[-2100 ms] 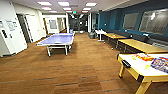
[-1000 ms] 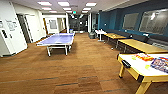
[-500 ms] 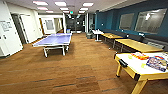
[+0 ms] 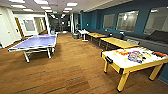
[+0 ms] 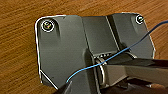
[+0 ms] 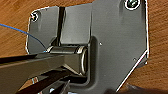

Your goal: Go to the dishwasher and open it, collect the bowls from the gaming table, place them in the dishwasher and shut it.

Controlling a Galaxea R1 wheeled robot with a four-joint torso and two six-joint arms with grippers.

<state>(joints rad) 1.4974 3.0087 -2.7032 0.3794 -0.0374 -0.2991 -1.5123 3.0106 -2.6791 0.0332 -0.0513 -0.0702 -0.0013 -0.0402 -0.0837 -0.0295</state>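
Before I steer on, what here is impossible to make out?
- Head view: colourful items on the white-topped, yellow-rimmed gaming table are blurred; bowls can't be told apart.
- Head view: that table's far end is cut off by the picture's edge.
- Wrist views: much of the floor is hidden by the robot's dark plate.

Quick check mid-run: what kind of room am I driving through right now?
Most likely an office recreation or break room: a blue table-tennis table on the wooden floor, the gaming table with colourful items on top, and plain yellow tables along the blue wall.
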